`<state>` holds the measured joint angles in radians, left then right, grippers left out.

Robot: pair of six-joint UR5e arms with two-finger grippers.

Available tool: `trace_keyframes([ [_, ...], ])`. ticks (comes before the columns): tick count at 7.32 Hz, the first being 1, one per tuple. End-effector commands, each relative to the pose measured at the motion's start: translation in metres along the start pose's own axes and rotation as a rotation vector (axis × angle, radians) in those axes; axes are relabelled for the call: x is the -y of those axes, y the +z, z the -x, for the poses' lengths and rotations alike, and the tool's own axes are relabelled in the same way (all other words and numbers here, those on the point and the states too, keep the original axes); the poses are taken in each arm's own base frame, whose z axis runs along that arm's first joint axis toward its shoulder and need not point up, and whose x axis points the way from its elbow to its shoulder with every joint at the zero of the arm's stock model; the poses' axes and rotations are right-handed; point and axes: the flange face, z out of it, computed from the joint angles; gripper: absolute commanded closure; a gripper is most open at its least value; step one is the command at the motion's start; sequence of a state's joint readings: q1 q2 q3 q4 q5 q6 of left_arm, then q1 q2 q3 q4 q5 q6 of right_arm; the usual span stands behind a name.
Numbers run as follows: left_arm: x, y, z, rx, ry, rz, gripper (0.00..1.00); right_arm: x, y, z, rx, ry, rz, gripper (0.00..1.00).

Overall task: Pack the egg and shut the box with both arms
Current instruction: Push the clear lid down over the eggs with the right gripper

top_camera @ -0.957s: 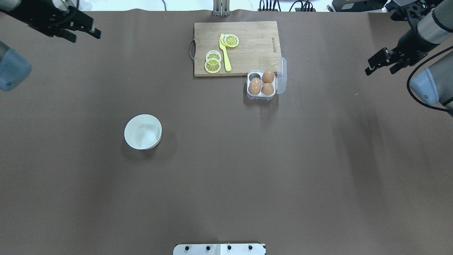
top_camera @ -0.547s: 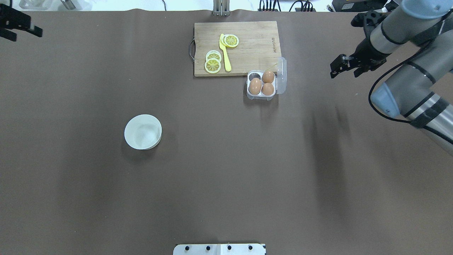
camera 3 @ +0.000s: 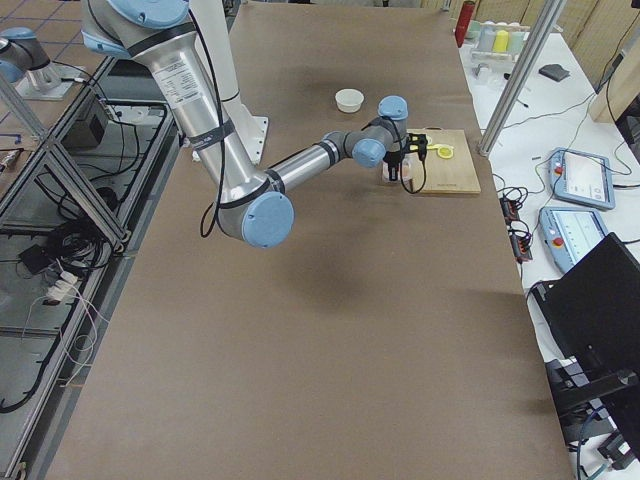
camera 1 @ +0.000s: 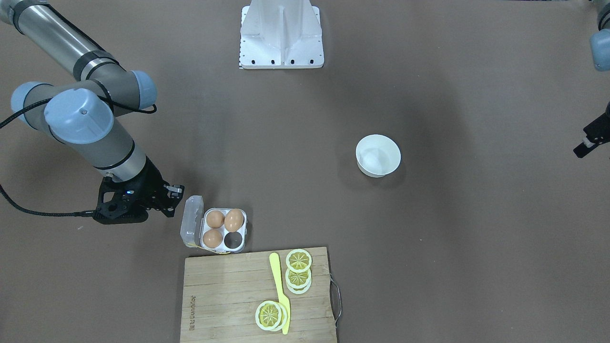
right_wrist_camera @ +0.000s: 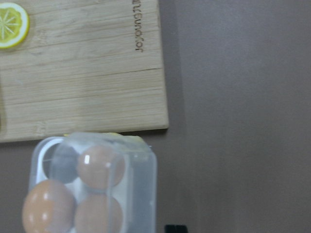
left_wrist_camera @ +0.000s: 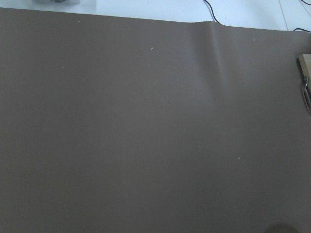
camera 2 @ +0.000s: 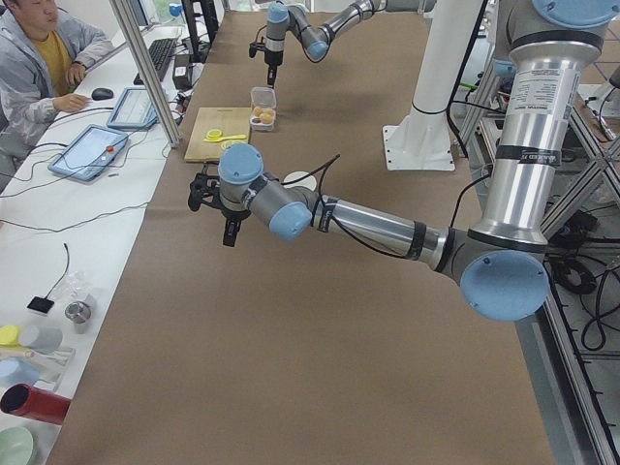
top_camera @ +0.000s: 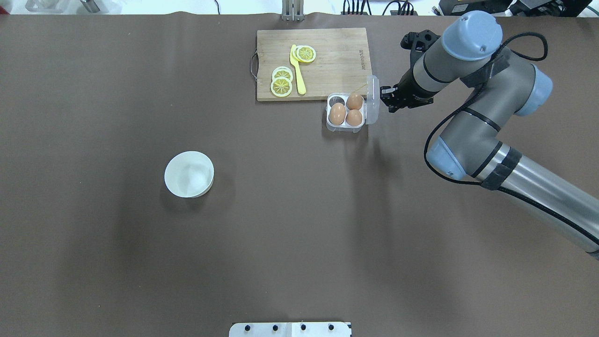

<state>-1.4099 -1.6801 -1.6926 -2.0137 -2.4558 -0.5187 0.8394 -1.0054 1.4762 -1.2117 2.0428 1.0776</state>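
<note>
1. Orange-brown eggs, three alike, sit in three of the four cells of the box. Which one is the task's egg cannot be told. The fourth cell, at the tray's upper left in the overhead view, holds nothing.
2. Box, position: right of centre in the upper part of the overhead view, hard against the lower right edge of the wooden cutting board.
3. Lid: clear plastic, hinged, standing open along the tray's right side in the overhead view.
4. Handling, as judged: the eggs are smooth, light and fragile, and are best left seated. The box looks thin and light, so it is likely to slide when pushed. The lid probably flexes. It is best pressed over from its free upper edge while the tray wall is steadied from the opposite side.
5. Right gripper: just beside the lid's outer face, fingers nearly together, holding nothing. Contact with the lid is not evident.
6. Left gripper: at the right edge of the front-facing view, well apart from the box. It is cut by the frame, but its fingers are wide apart.
7. Table: flat, matte brown covering, bare below and left of the box. The board hems in the box's upper side.
8. Also present: a white bowl at centre left, well apart from the box, and lemon slices on the board.
</note>
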Motion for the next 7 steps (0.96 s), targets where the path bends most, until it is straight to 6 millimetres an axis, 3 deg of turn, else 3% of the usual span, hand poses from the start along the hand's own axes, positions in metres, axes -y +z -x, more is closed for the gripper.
trace_keyframes([
  [1, -0.017, -0.012, 0.022, 0.016, 0.014, -0.009, 0.03, 0.009, -0.007, 0.057, 0.031, 0.071, -0.034, 1.0],
  [3, -0.029, -0.014, 0.027, 0.019, 0.006, -0.005, 0.03, 0.011, 0.004, 0.092, 0.027, 0.091, -0.048, 1.0],
  [4, -0.029, -0.013, 0.028, 0.02, 0.004, -0.003, 0.03, 0.013, -0.002, 0.107, 0.041, 0.088, -0.053, 1.0],
  [5, -0.028, -0.013, 0.029, 0.021, 0.001, -0.001, 0.03, 0.016, -0.019, 0.105, 0.064, 0.09, -0.046, 1.0],
  [6, -0.028, -0.013, 0.028, 0.021, 0.001, -0.001, 0.03, 0.044, -0.048, 0.069, 0.088, 0.119, -0.013, 1.0],
  [7, -0.028, -0.013, 0.03, 0.024, -0.002, -0.002, 0.03, 0.065, -0.081, 0.008, 0.112, 0.133, 0.014, 1.0],
])
